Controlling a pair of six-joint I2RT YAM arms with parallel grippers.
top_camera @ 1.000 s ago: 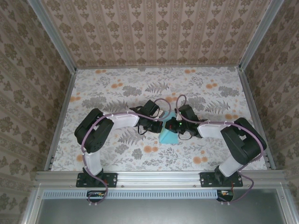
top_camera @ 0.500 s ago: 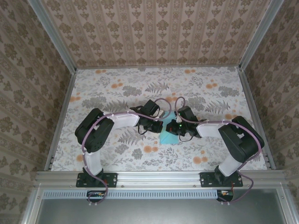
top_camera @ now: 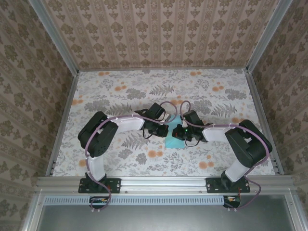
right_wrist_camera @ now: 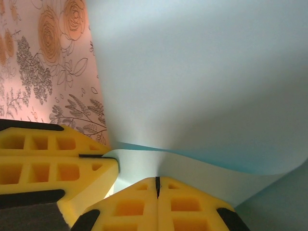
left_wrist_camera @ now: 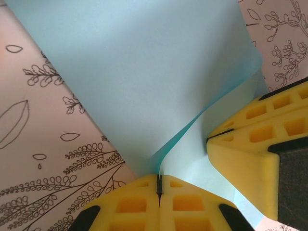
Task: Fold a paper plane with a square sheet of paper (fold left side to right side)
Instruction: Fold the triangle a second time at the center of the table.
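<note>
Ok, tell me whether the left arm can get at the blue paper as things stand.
Likely yes: the left gripper looks shut on a raised edge of the paper, nothing between them; the right gripper pinches it close beside.

The left arm (top_camera: 98, 137) was seen raised from its base at 7 o'clock, bent at the elbow, its forearm pointed toward 3 o'clock. The right arm (top_camera: 246, 140), based at 5 o'clock, was mirrored, its forearm pointed toward 9 o'clock. The left pincer (left_wrist_camera: 158, 179) was pressed shut on the paper (left_wrist_camera: 144, 72), as was the right pincer (right_wrist_camera: 157, 182). They were held just beside each other near the middle of the table (top_camera: 120, 91).
</note>
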